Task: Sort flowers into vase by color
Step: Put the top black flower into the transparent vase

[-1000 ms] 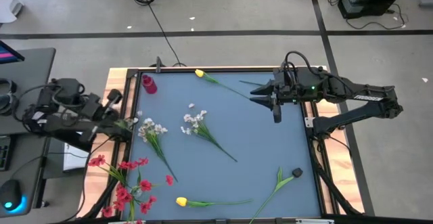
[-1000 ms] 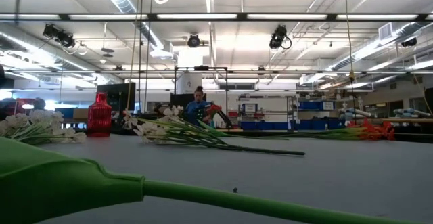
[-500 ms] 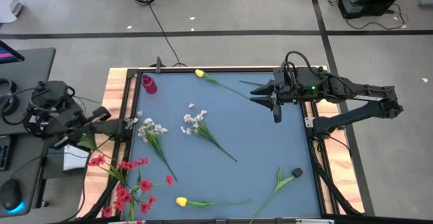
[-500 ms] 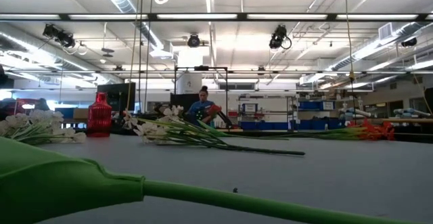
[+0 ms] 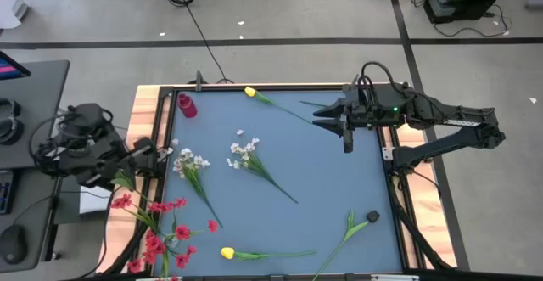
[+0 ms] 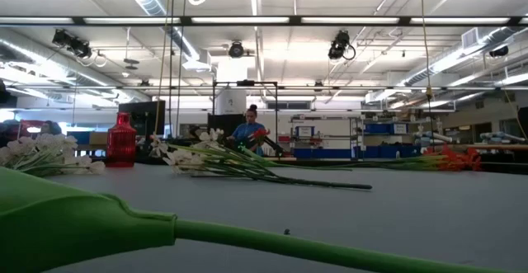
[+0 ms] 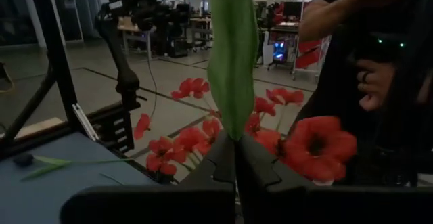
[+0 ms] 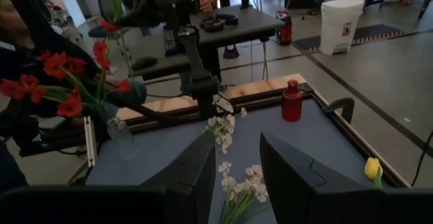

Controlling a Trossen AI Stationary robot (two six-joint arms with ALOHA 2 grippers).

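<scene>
**Left arm carries a green stem toward a far-off vase**

The blue table (image 5: 339, 171) holds most of the flowers: two white sprays (image 5: 246, 155) near its middle, a yellow tulip (image 5: 250, 92) at the far edge, another yellow tulip (image 5: 227, 252) and a dark-budded stem (image 5: 371, 217) along the near edge. The red vase (image 5: 187, 105) stands upright in the far left corner.

The left gripper (image 7: 235, 158) hangs off the table's left side, its fingers pressed together on a green stem or leaf. The right gripper (image 8: 235, 163) waits over the far right part of the table, fingers apart and empty.

To place it well, the left arm should probably lift the stem clear of the white blossoms, turn the stem downward, and lower it slowly, since the small vase may tip.
</scene>
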